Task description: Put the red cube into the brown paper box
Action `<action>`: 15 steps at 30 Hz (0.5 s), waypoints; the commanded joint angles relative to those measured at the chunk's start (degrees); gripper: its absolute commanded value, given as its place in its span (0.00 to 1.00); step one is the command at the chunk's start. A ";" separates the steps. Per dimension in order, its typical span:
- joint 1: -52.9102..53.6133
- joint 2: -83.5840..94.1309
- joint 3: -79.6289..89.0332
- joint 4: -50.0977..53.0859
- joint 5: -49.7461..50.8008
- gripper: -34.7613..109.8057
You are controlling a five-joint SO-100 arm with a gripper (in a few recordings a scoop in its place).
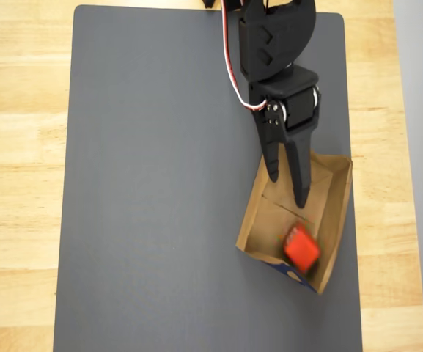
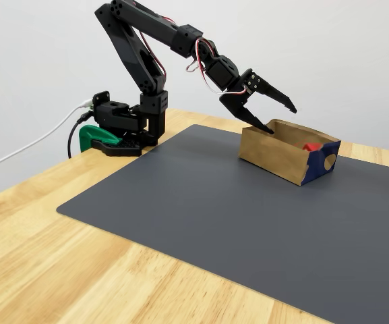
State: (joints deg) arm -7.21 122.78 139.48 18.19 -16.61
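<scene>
Small bright red cube point(image 1: 300, 248) located inside shallow brown kraft-paper box point(image 1: 339, 198), released from black two-finger pincer point(image 1: 287, 188).

The pincer point(image 2: 280, 117) was observed with its jaws spread apart and nothing held between them, positioned over the box's end nearer the arm. In the overhead view, the cube was found just beyond the fingertips, clear of them, against the box's far end, where dark blue print was visible on the outer wall. The box point(image 2: 275, 152) was seated on a dark grey mat point(image 1: 160, 205) laid over a light wooden table point(image 1: 17, 147).
</scene>
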 commanded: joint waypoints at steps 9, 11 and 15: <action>8.09 27.51 2.55 12.48 5.01 0.24; 10.72 34.80 6.59 13.27 4.75 0.24; 15.38 46.58 12.83 16.88 6.24 0.24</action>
State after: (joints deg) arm 6.33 161.10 150.56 32.08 -11.25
